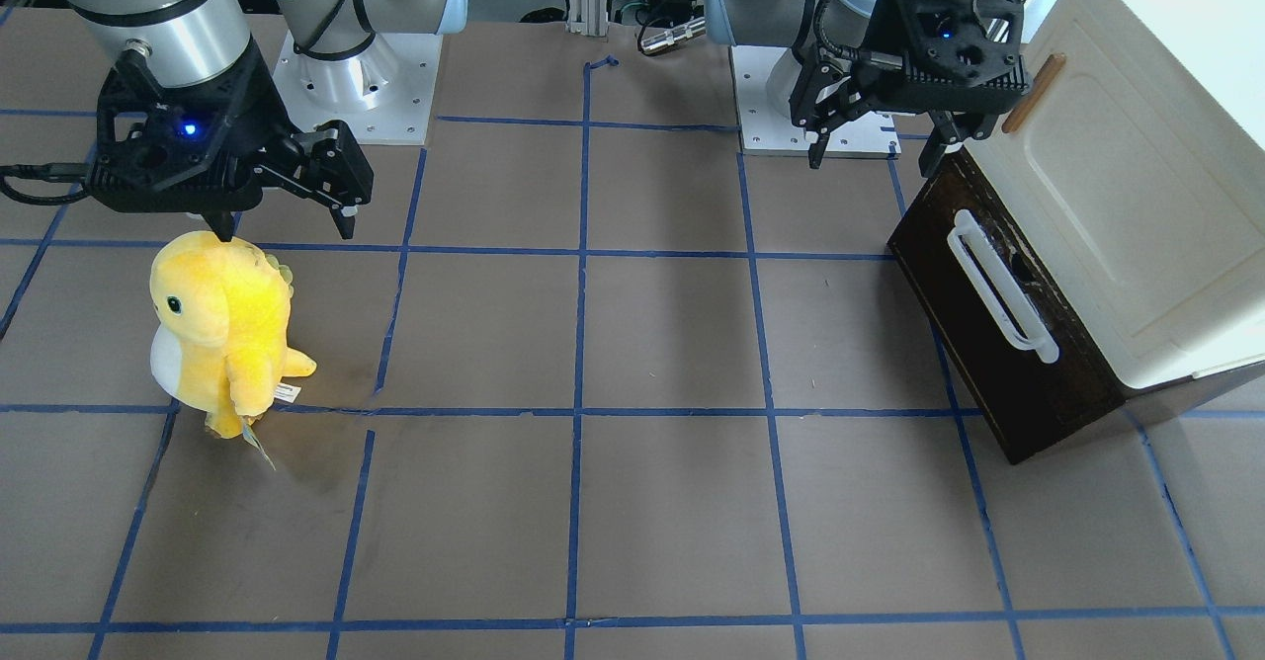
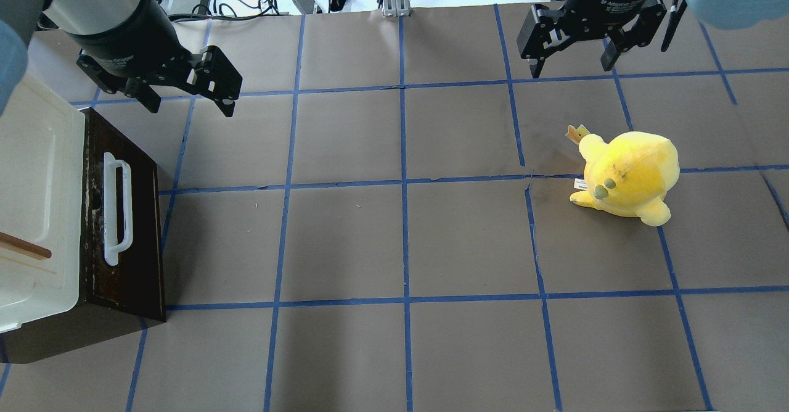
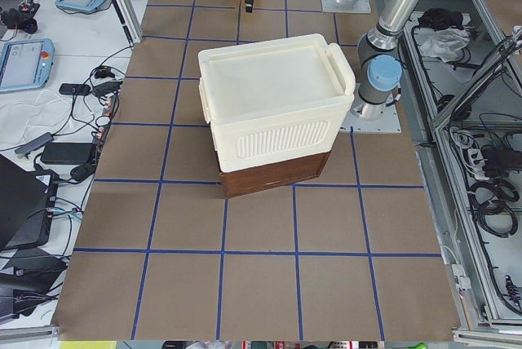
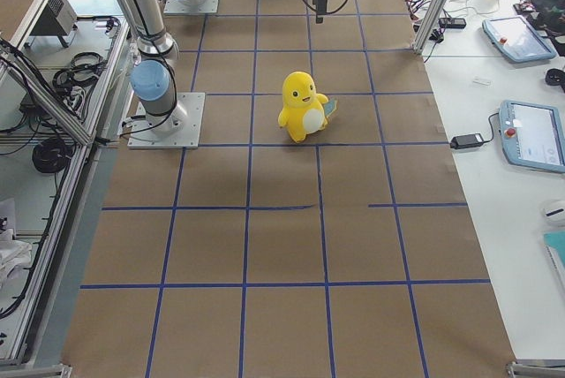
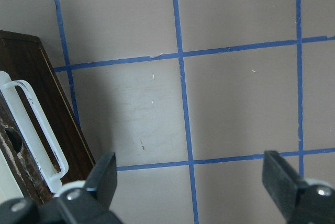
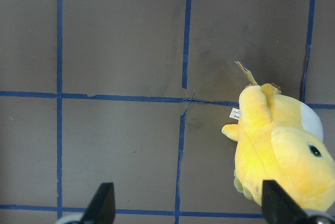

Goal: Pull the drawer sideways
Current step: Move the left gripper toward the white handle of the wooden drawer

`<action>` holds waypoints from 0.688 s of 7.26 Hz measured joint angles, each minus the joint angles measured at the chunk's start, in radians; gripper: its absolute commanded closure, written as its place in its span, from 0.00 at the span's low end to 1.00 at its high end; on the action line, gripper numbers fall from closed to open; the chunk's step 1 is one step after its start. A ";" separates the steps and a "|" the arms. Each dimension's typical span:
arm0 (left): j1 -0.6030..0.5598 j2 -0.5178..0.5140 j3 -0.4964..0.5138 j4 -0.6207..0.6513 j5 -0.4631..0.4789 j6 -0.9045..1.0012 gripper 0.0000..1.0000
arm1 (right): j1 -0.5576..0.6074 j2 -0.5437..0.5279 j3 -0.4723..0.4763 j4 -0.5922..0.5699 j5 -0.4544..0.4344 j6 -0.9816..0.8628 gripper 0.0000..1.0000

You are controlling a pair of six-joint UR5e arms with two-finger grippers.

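Note:
The drawer (image 1: pixel 998 383) has a dark brown front with a long white loop handle (image 1: pixel 1000 287). It sits shut under a cream cabinet (image 1: pixel 1137 196). It also shows in the overhead view (image 2: pixel 138 239) and the left wrist view (image 5: pixel 29 103). My left gripper (image 1: pixel 875 151) is open and empty. It hovers above the table just past one end of the drawer front, apart from the handle (image 2: pixel 117 208). In the overhead view the left gripper (image 2: pixel 190 100) is up and right of the drawer. My right gripper (image 1: pixel 285 230) is open and empty, far from the drawer.
A yellow plush toy (image 1: pixel 222 329) stands on the brown table under my right gripper (image 2: pixel 571 66), also in the right wrist view (image 6: pixel 282 156). The cabinet door carries a small brown wooden handle (image 1: pixel 1033 94). Blue tape lines grid the table.

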 measured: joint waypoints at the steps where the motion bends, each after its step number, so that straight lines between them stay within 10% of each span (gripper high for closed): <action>1: 0.000 0.000 0.000 0.000 -0.001 0.000 0.00 | 0.000 0.000 0.000 0.000 0.000 0.000 0.00; 5: -0.003 -0.015 -0.031 0.094 0.001 -0.024 0.00 | 0.000 0.000 0.000 0.000 0.000 0.001 0.00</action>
